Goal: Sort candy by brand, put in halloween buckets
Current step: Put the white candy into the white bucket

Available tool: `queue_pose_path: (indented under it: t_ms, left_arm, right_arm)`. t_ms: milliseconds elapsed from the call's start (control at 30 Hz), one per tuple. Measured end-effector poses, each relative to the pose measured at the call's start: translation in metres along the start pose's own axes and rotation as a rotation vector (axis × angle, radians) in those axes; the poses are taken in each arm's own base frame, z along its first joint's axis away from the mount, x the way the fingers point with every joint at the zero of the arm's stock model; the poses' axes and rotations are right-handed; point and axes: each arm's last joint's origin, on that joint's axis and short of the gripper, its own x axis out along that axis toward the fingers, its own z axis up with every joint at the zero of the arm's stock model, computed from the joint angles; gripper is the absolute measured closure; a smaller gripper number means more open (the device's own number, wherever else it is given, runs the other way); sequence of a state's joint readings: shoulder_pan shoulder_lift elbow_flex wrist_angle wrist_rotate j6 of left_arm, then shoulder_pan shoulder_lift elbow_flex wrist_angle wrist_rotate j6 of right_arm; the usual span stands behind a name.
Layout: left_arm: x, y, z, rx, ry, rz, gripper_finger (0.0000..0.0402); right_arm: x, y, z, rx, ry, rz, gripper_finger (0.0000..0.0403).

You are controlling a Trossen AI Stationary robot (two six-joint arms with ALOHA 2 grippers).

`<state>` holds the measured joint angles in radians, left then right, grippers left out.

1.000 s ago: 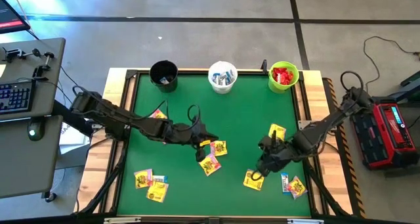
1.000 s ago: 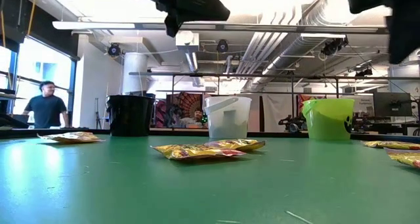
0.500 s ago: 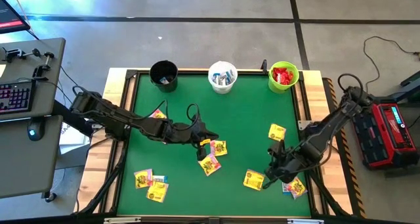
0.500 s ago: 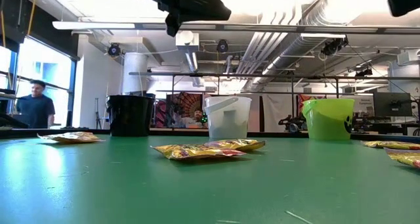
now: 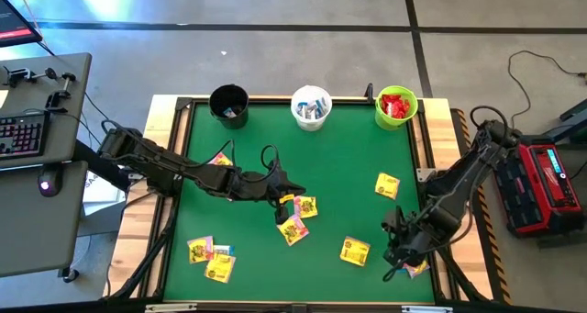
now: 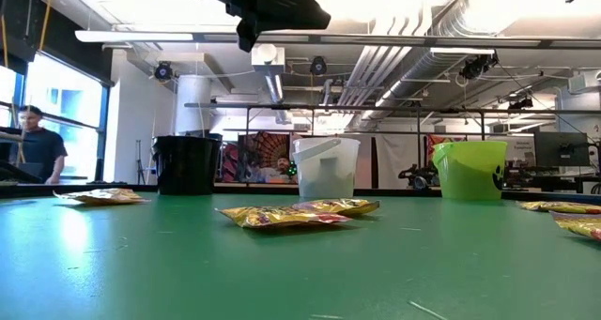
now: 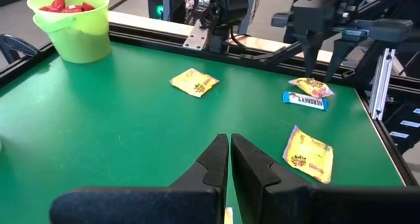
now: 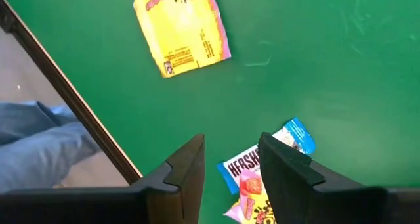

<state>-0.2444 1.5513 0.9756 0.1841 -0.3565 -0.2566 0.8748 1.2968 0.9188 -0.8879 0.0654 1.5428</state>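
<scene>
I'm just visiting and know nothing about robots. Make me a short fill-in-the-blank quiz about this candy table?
1. The red candies lie in the ____ bucket.
2. The white bucket stands between the green one and the ____ one.
3. The left gripper has its fingers ____.
4. The right gripper hovers over a white-and-blue packet with its fingers ____.

Missing words: green; black; shut; open

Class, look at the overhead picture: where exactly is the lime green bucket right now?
In the high view the lime green bucket stands at the table's far right corner, right of the white bucket, with red candy inside it.
</scene>
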Motion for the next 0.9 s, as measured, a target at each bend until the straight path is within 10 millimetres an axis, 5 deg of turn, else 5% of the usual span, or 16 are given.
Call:
queue_pose_path:
  t_ms: [400, 667, 900]
  left_arm:
    - [0.0001, 0.0005, 0.0, 0.015, -0.001, 0.008, 0.0392]
    - [0.0001, 0.0008, -0.0002, 0.016, 0.0, 0.017, 0.0392]
    - [0.0001, 0.0009, -0.0001, 0.007, -0.001, 0.022, 0.0392]
  right_arm:
    - [-0.0002, 0.0044, -0.0023, -0.047, 0.007, 0.046, 0.028]
    - [-0.0003, 0.0061, -0.0023, -0.038, 0.008, 0.063, 0.0392]
    - [-0.0004, 0.0069, -0.0018, -0.024, -0.007, 0.071, 0.0387]
